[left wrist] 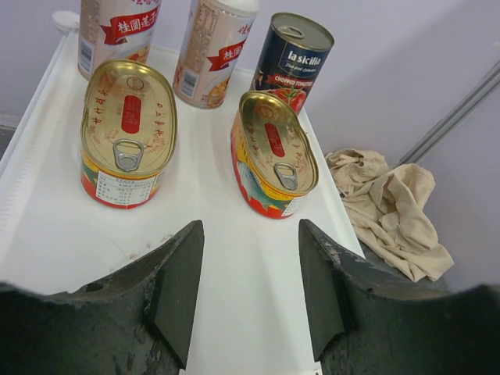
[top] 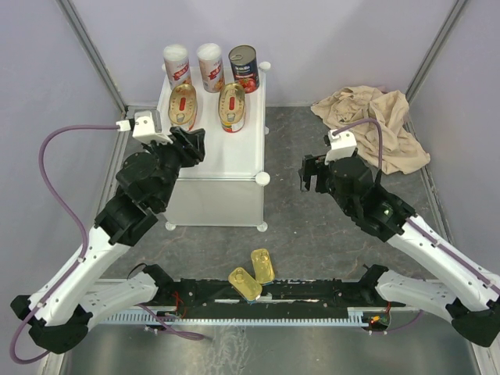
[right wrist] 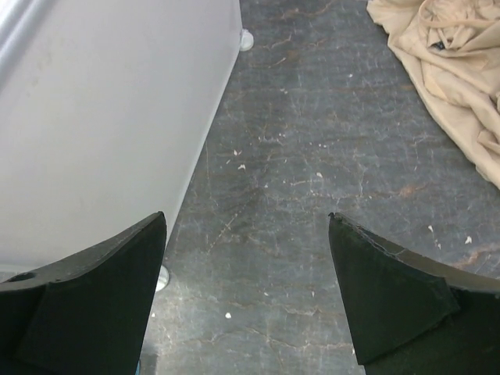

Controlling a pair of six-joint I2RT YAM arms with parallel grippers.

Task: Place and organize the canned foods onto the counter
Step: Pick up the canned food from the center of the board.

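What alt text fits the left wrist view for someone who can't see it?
The open, empty left gripper hovers over the white counter, facing two red-yellow oblong tins. Behind them stand two white-and-red cans and a dark tomato can; a beige cloth lies at right.

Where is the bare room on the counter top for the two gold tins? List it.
Free: near half of the counter, from the two oblong tins to the near edge; the open left gripper hovers over its left part. Crowded: the far end, three cylinders in a row with the oblong tins close before them.
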